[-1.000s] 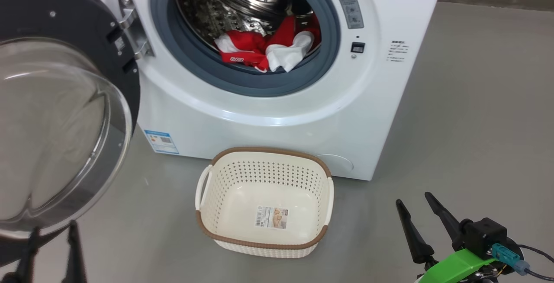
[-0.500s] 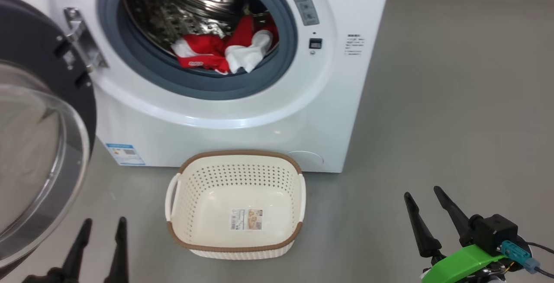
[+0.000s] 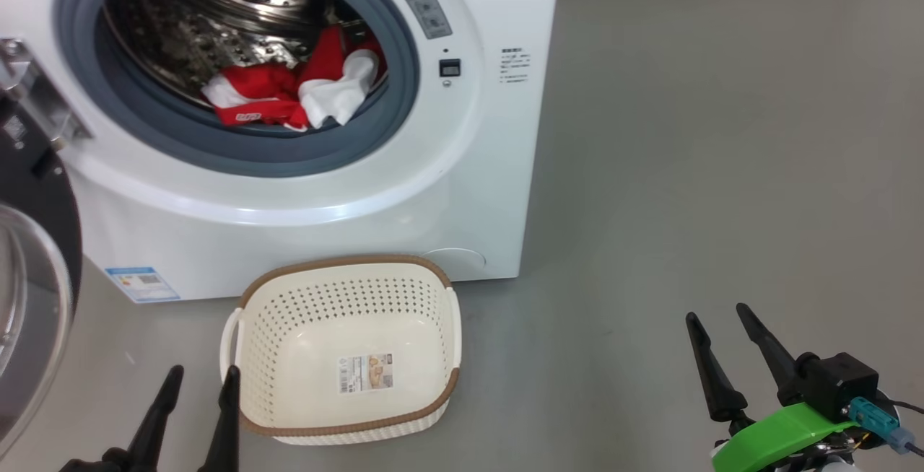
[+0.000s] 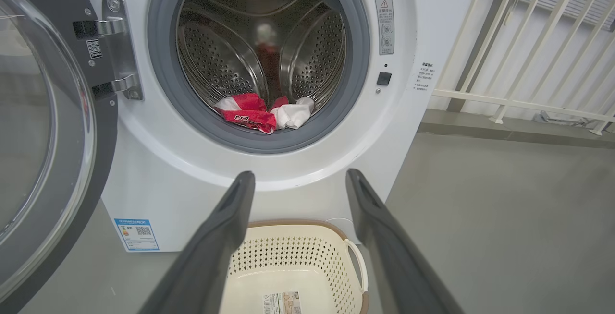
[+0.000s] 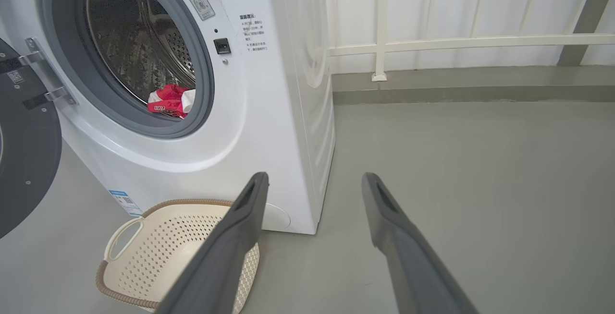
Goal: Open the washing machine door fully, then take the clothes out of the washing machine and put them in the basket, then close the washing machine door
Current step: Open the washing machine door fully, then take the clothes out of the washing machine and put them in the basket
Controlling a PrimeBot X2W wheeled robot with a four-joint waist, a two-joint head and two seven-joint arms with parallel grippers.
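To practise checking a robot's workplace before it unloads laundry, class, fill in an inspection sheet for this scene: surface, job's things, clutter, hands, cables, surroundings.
Surface: smooth grey floor.
Job's things: washing machine door swung open, left of the washing machine; red-and-white clothes lie in its drum; basket stands empty on the floor in front.
Clutter: nothing seen.
Hands: left hand open, empty, near the basket's left side; right hand open, empty, over bare floor.
Cables: thin dark cable with blue plug at the right wrist.
Surroundings: white railing behind.
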